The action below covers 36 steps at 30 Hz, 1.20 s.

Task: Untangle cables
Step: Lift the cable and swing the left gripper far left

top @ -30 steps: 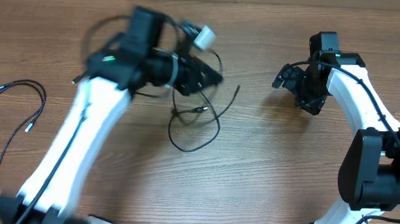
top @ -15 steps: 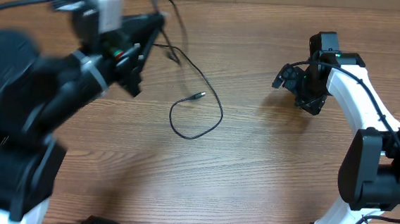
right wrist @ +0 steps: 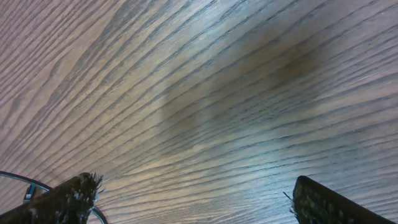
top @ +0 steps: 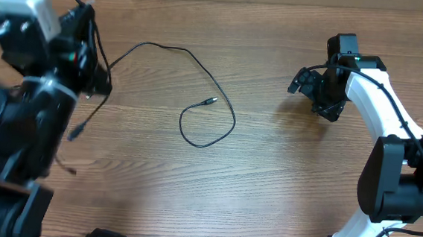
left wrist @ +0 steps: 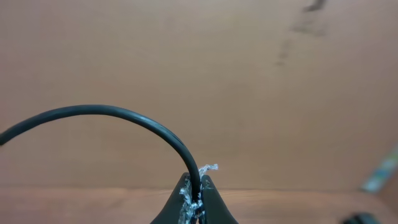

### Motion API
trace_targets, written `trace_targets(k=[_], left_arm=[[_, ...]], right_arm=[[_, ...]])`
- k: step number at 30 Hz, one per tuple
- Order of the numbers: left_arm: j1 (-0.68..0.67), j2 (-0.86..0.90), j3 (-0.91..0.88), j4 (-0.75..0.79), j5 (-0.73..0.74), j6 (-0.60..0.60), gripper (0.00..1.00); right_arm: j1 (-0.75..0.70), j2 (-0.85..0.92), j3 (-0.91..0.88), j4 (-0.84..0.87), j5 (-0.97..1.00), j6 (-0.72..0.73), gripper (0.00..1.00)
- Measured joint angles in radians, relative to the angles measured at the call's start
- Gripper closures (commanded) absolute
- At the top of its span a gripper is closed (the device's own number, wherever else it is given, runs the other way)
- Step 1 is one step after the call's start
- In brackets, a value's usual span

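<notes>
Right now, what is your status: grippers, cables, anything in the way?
Left gripper shut on a cable, raised. Right gripper open, empty, above bare table. Another cable lies in one open loop on the table, plug end free. Nothing in the way.

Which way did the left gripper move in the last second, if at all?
Yes: left gripper swung left, from table middle toward its left edge.

You're in a robotics lab: a black-and-white left robot arm (top: 16, 135) and right robot arm (top: 376, 108) flank a brown wood-grain bench (top: 281, 183).
</notes>
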Motion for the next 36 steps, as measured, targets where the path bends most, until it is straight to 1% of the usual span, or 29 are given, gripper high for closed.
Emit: trace_targets(k=[4, 6, 13, 15, 17, 19, 22, 26, 30, 31, 32, 34, 35, 36], left_arm=[[0.023, 0.060, 0.000, 0.042, -0.067, 0.000, 0.96], [0.063, 0.093, 0.000, 0.087, -0.082, -0.001, 0.96], [0.303, 0.224, -0.001, 0.274, -0.105, -0.008, 0.96], [0.379, 0.261, -0.001, 0.290, -0.106, -0.029, 0.96], [0.457, 0.299, -0.001, 0.266, -0.109, -0.061, 0.96], [0.536, 0.344, 0.000, 0.196, -0.110, -0.105, 0.96], [0.618, 0.420, 0.000, 0.088, -0.113, -0.160, 0.96], [0.703, 0.548, -0.001, -0.046, -0.116, -0.220, 0.96], [0.758, 0.639, -0.003, -0.114, -0.116, -0.272, 0.96], [0.768, 0.651, -0.003, -0.124, -0.117, -0.282, 0.92], [0.779, 0.661, -0.003, -0.134, -0.117, -0.290, 0.85], [0.797, 0.671, -0.003, -0.150, -0.117, -0.304, 0.63], [0.803, 0.672, -0.003, -0.154, -0.117, -0.312, 0.50], [0.808, 0.672, -0.003, -0.156, -0.117, -0.315, 0.41]], right_arm=[[0.000, 0.000, 0.000, 0.000, 0.000, 0.000, 0.00], [0.000, 0.000, 0.000, 0.000, 0.000, 0.000, 0.00], [0.000, 0.000, 0.000, 0.000, 0.000, 0.000, 0.00], [0.000, 0.000, 0.000, 0.000, 0.000, 0.000, 0.00], [0.000, 0.000, 0.000, 0.000, 0.000, 0.000, 0.00], [0.000, 0.000, 0.000, 0.000, 0.000, 0.000, 0.00], [0.000, 0.000, 0.000, 0.000, 0.000, 0.000, 0.00], [0.000, 0.000, 0.000, 0.000, 0.000, 0.000, 0.00], [0.000, 0.000, 0.000, 0.000, 0.000, 0.000, 0.00], [0.000, 0.000, 0.000, 0.000, 0.000, 0.000, 0.00], [0.000, 0.000, 0.000, 0.001, 0.000, 0.000, 0.00], [0.000, 0.000, 0.000, 0.000, 0.000, 0.000, 0.00], [0.000, 0.000, 0.000, 0.000, 0.000, 0.000, 0.00], [0.000, 0.000, 0.000, 0.000, 0.000, 0.000, 0.00]])
